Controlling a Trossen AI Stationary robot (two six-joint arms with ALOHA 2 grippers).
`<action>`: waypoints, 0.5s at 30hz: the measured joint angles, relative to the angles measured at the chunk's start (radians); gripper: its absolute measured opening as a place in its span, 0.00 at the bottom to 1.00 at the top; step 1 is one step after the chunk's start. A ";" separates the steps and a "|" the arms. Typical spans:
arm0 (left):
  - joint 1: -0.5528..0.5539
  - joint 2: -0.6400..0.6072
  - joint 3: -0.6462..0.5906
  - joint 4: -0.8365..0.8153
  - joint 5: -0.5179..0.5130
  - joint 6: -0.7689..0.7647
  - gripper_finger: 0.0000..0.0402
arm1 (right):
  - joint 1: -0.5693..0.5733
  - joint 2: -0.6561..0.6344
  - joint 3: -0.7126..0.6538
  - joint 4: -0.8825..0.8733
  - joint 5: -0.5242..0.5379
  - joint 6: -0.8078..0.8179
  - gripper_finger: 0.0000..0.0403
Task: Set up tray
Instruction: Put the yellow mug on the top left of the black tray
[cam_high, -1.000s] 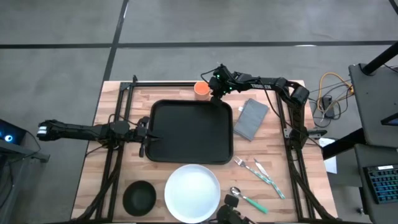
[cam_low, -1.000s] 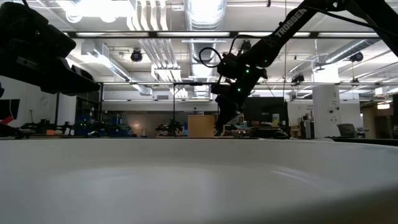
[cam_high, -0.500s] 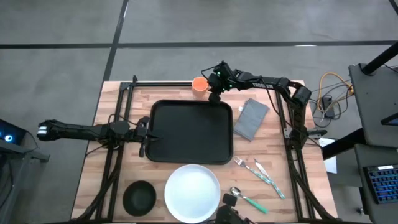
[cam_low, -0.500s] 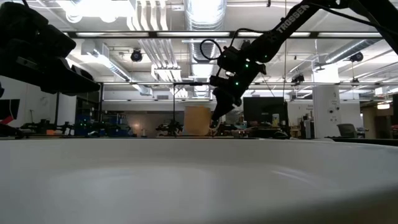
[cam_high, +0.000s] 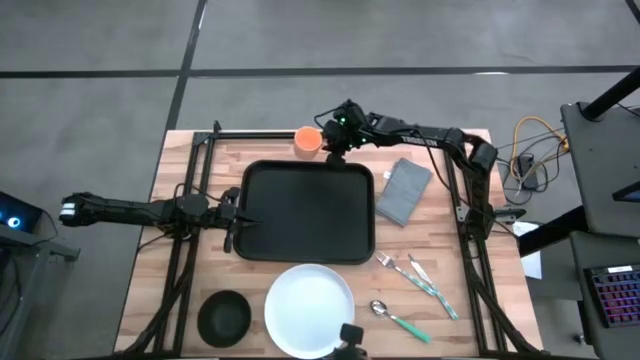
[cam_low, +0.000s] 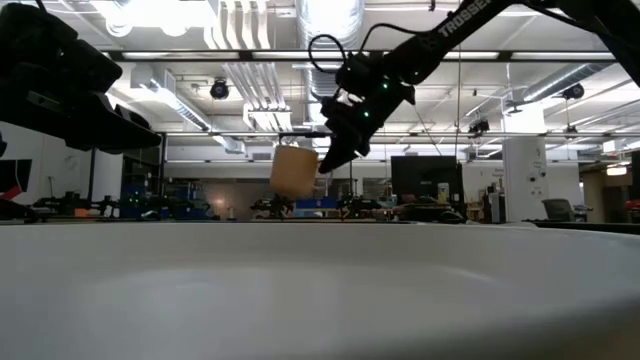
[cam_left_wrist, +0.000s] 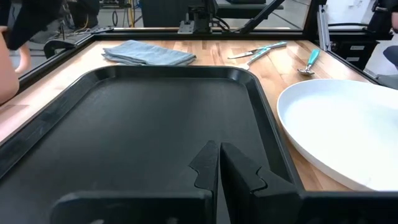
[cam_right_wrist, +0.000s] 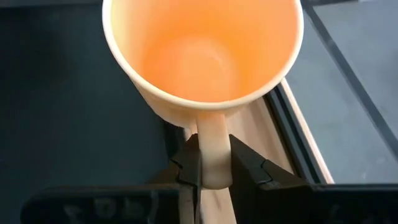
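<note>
The orange cup (cam_high: 307, 139) is off the surface (cam_high: 460, 270) now. A second ago it sat by the far edge of the tray (cam_high: 305, 211); since then the right end effector (cam_high: 327, 146) has lifted it and carried it leftwards, and the low view shows it hanging in the air, tilted. The right wrist view settles the grip: both fingers (cam_right_wrist: 186, 167) are pinched on the cup's handle, the mouth facing the camera, nothing inside.

My read is that the cup is on its way to the tray, so the first item is in transit, not yet placed. The tray itself lies in the middle of the surface, nothing on it. The white plate (cam_high: 309, 309) sits just beside its near edge, the black bowl (cam_high: 224, 317) to the plate's left, the folded grey cloth (cam_high: 404, 190) to the tray's right, the cutlery (cam_high: 418, 278) beyond that.

The left end effector (cam_high: 234, 221) waits at the tray's left rim, fingers pressed together on nothing.

Writing: white letters on the right arm in the low view read "TROSSEN". Nothing else is legible.
</note>
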 joint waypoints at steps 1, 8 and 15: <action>0.000 0.000 0.000 0.000 0.000 0.000 0.00 | 0.009 0.000 0.006 0.000 0.000 -0.002 0.10; 0.000 0.000 0.000 0.000 0.003 0.000 0.00 | 0.048 0.000 0.035 0.001 0.000 0.001 0.10; 0.000 0.000 0.000 0.000 0.003 0.000 0.00 | 0.062 0.036 0.093 0.001 -0.023 0.016 0.10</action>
